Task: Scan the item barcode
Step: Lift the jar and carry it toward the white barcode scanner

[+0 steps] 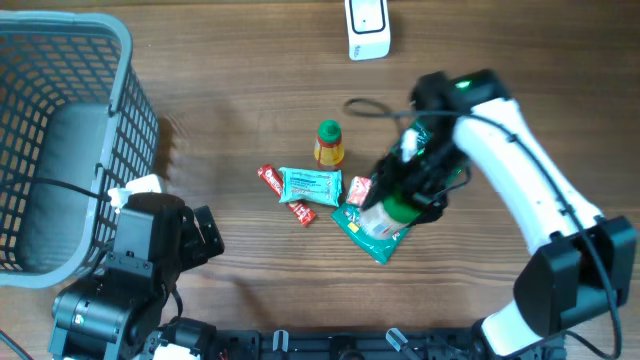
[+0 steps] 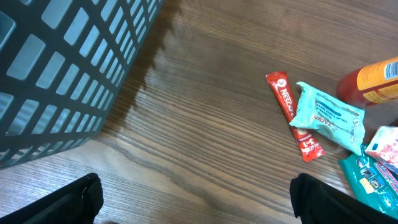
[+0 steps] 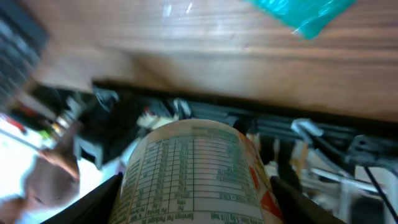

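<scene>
Overhead, the right tool point(image 1: 396, 197) gripped a labelled canister point(image 3: 196, 168) over the packets point(image 1: 310, 185) near the tabletop's point(image 1: 250, 90) middle, well apart from the white scanner point(image 1: 368, 28) at the far edge; the left tool point(image 2: 199, 202) gaped wide, empty.

It looks like a mock shop checkout in a robotics lab. A wooden desk point(image 1: 250, 90) has a grey shopping basket point(image 1: 60, 60), a white scanner point(image 1: 367, 28), snack packets point(image 1: 310, 185), a sauce bottle point(image 1: 330, 143) and a label-printed container point(image 3: 193, 168). A white robot arm point(image 1: 520, 150) and a black one point(image 1: 130, 260) work at it.
</scene>
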`<state>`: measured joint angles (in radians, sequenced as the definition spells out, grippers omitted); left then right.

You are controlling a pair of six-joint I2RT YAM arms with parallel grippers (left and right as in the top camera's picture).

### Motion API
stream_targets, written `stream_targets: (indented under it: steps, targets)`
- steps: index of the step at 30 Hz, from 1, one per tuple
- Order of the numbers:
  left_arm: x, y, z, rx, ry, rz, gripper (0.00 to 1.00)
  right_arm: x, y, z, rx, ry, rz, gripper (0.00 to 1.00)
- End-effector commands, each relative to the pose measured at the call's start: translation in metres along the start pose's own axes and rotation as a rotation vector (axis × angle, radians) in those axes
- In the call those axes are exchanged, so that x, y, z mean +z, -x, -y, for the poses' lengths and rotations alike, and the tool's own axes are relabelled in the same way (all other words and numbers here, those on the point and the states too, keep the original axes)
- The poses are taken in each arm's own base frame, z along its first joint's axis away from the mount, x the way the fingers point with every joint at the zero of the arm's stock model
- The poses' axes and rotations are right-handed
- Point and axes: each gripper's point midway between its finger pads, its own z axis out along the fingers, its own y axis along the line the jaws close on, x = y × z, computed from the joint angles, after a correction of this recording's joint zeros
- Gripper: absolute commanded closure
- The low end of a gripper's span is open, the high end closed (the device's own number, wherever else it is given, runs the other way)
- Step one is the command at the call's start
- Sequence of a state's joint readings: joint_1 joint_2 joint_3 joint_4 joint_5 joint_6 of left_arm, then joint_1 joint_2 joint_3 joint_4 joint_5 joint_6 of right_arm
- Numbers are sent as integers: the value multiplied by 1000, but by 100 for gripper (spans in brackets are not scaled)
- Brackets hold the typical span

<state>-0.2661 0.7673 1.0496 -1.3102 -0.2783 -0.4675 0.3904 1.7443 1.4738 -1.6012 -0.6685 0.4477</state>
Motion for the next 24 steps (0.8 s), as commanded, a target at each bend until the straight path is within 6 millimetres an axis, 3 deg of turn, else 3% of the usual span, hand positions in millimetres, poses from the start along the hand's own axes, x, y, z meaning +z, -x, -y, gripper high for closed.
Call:
stream_targets:
  steps: [1, 10, 24]
  targets:
    - [0, 0, 0, 11, -2, -2, 0, 19, -34, -24, -63, 6, -71, 34]
    - [0, 0, 0, 11, -2, -2, 0, 51, -56, -45, -75, -55, -89, 33]
    - [0, 0, 0, 11, -2, -2, 0, 51, -61, -44, -63, -63, -95, 34]
